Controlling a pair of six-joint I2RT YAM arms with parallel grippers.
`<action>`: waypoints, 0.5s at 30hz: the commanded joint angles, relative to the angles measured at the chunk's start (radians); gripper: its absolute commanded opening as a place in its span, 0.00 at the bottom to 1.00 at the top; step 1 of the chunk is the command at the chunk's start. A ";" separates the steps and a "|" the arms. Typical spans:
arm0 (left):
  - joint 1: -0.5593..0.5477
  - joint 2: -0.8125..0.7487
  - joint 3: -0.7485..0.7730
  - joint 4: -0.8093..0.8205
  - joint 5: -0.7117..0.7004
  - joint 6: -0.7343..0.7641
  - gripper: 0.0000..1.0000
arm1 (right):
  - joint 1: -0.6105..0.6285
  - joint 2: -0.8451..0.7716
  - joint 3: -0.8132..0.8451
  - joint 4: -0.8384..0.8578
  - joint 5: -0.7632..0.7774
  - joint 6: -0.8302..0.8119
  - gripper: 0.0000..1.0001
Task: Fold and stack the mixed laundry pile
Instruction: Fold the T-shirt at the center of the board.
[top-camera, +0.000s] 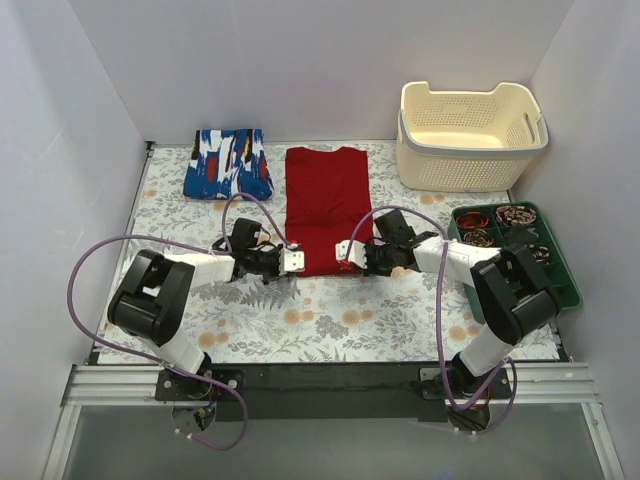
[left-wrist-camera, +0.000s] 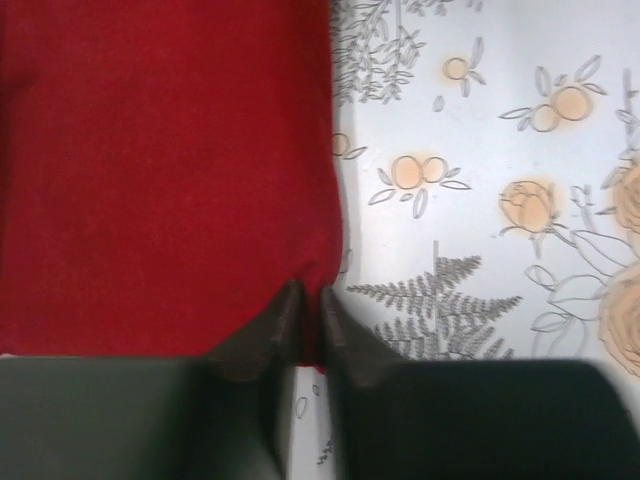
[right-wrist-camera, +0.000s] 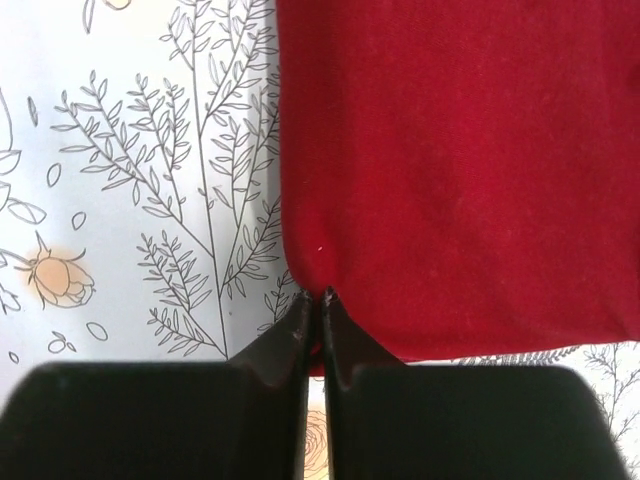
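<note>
Top external view: on the desk (top-camera: 330, 320), the red shirt (top-camera: 327, 200) lies flat, with the blue cloth (top-camera: 229, 165) beside it. The shirt looks soft, light and floppy, so corners are best to hold. The left claw (top-camera: 292, 262) and right claw (top-camera: 345, 252) each pinch a near corner.

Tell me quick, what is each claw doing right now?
Left claw: closed, pinching a near corner of the red garment.
Right claw: closed, pinching the red garment's other near corner.

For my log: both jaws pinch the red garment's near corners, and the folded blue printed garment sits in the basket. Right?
No: the top view shows the blue printed garment left of the red garment, not in the basket. The rest holds.
</note>
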 joint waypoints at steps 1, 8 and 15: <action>0.001 0.005 0.046 -0.016 -0.056 -0.052 0.01 | 0.002 0.016 -0.026 -0.028 0.074 0.020 0.01; 0.009 -0.138 0.125 -0.144 -0.022 -0.073 0.00 | -0.001 -0.155 0.093 -0.150 0.054 0.071 0.01; -0.004 -0.392 0.072 -0.367 0.039 0.032 0.00 | 0.004 -0.306 0.118 -0.345 0.002 0.069 0.01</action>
